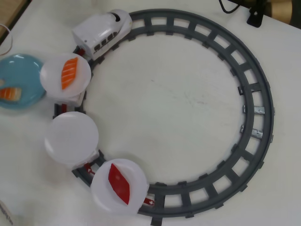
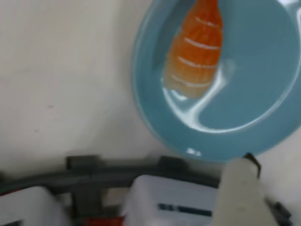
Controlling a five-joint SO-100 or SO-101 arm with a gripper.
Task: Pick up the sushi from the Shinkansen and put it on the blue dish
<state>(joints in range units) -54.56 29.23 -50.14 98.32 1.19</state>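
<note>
The sushi [image 1: 10,93] lies on the blue dish [image 1: 26,70] at the left edge of the overhead view, orange with pale stripes. In the wrist view the sushi [image 2: 197,47] rests inside the dish [image 2: 244,117], with nothing touching it. One pale finger [image 2: 240,193] of my gripper rises at the bottom right of the wrist view, below the dish rim; the other finger is out of view. The arm does not show in the overhead view. The white Shinkansen [image 1: 101,33] stands on the track at the top left.
A grey ring track [image 1: 256,89] circles the table. Behind the train come three white plates: one with a flat salmon piece [image 1: 69,72], one bare [image 1: 71,137], one with a dark red piece [image 1: 119,182]. A black cable end [image 1: 254,14] lies at the top right.
</note>
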